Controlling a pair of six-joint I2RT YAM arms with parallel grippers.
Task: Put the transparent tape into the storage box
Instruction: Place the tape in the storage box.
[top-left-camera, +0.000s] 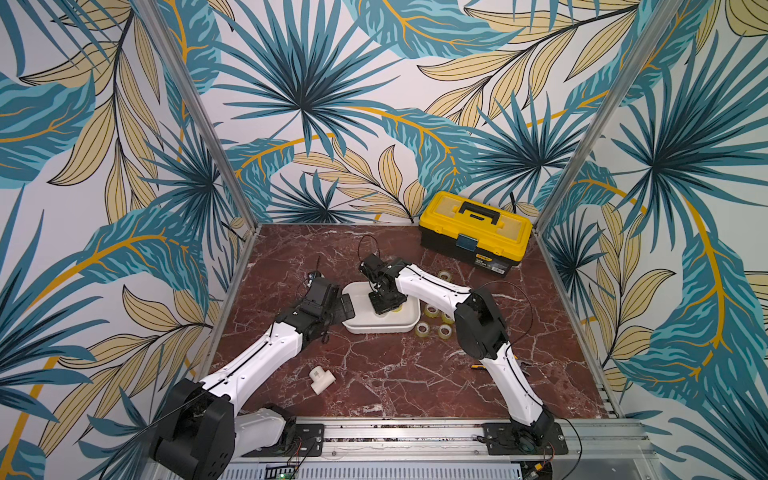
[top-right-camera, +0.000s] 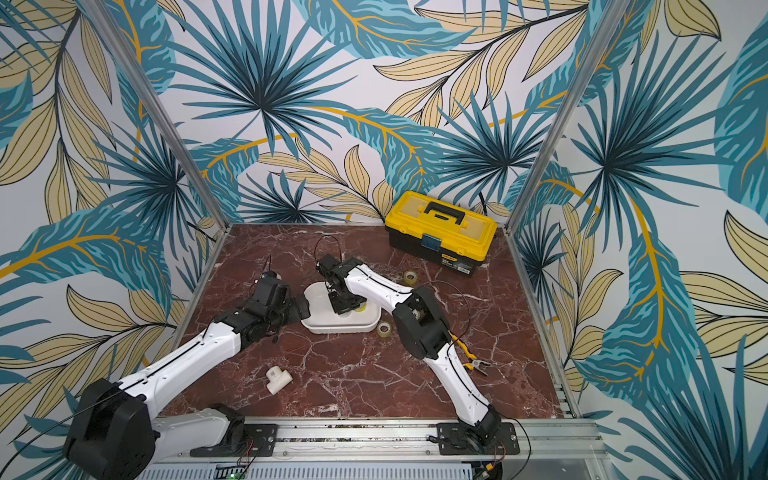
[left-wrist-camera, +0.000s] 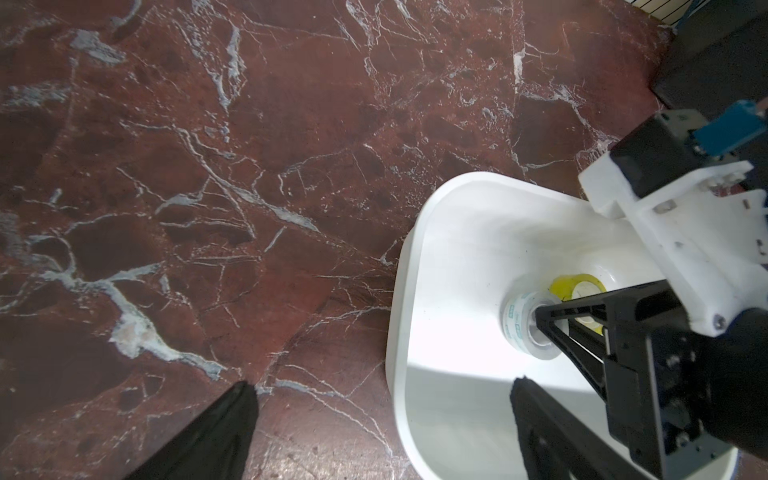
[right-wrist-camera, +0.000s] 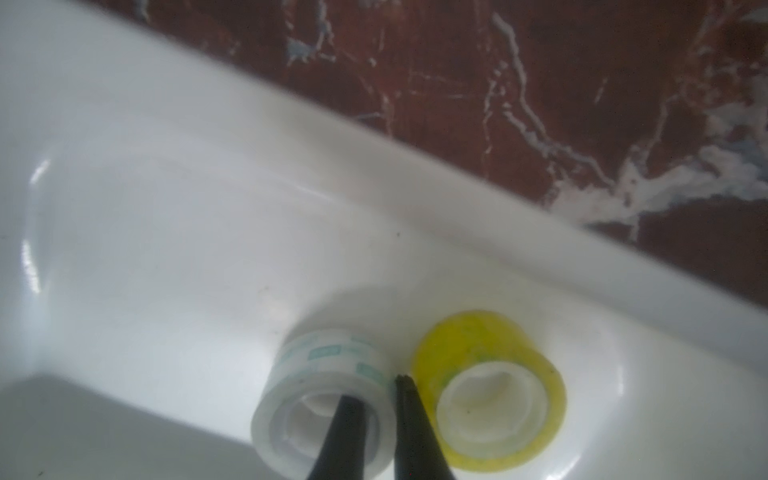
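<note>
White plastic: storage box (top-left-camera: 376, 328), under my right arm.
Right claw (right-wrist-camera: 376, 390): pinched on the pale tape roll (right-wrist-camera: 328, 353) by its wall, inside the box, one finger in its core.
Neighbour: yellow tape roll (right-wrist-camera: 490, 345) just beside it.
Left claw (left-wrist-camera: 382, 386): spread wide at the box rim, empty.
Loose rolls (top-left-camera: 424, 328): five on the bench (top-left-camera: 374, 374) beside the box.
Around: toolbox (top-left-camera: 473, 232) at the back, pipe fitting (top-left-camera: 322, 379) in front, pliers (top-right-camera: 467, 353) beside my right arm.
Bench: red-brown veined marble.
Walls (top-left-camera: 291, 104): leaf-print.
</note>
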